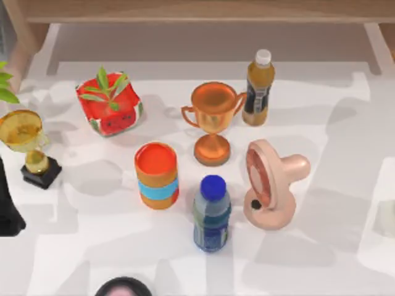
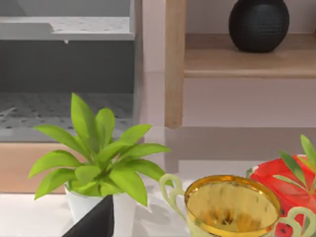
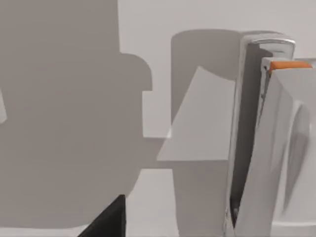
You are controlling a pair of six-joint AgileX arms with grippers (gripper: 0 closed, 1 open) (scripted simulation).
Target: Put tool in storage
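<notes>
The tool (image 3: 276,148) is a whitish-grey elongated object with an orange end, close up in the right wrist view on the pale tabletop. A dark edge of my right gripper (image 3: 109,218) shows beside it, apart from it. A pale shape (image 1: 387,217) at the table's right edge may be the same tool. My left arm (image 1: 8,206) is a dark form at the left edge, near a gold trophy (image 1: 26,139). A dark part of my left gripper (image 2: 94,222) shows in front of a leafy plant (image 2: 98,158). A wooden shelf unit (image 1: 203,11) spans the back; I cannot tell which part is the storage.
Mid-table stand a watermelon planter (image 1: 111,103), a bronze trophy (image 1: 212,120), a white-capped bottle (image 1: 258,89), a pink fan (image 1: 271,185), a blue-capped bottle (image 1: 212,213) and an orange can (image 1: 157,176). Grey perforated shelves (image 2: 64,27) and a black vase (image 2: 258,23) sit behind.
</notes>
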